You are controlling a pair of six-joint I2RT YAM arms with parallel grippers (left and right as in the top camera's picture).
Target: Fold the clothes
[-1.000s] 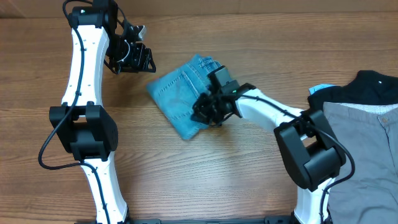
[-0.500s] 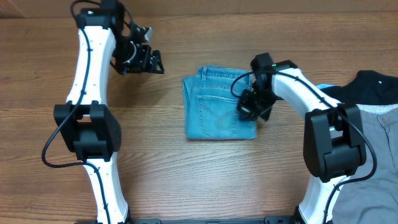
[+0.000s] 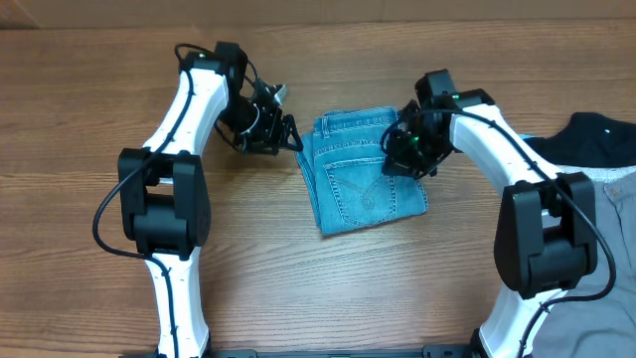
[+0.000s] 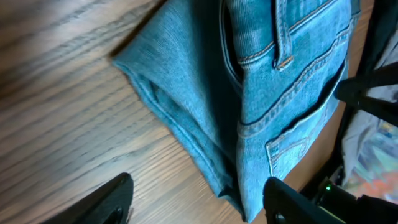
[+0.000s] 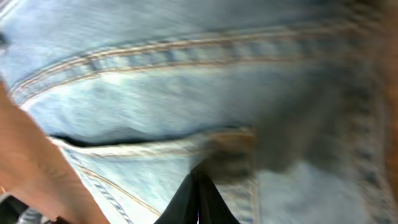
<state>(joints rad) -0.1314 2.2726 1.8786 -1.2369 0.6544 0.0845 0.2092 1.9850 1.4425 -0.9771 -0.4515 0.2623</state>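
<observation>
Jeans [image 3: 366, 189] lie folded on my worktop [image 3: 298, 288]; I see left gripper [image 3: 291, 137] spread beside their left edge, right gripper [image 3: 405, 159] pressed together atop their right side.

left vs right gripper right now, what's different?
The left gripper is open, fingers spread wide; the right gripper is shut. The left gripper sits at the left edge of the folded jeans; the right gripper is on top of them near their right side, tips against the denim. Both are low at the same jeans.
</observation>
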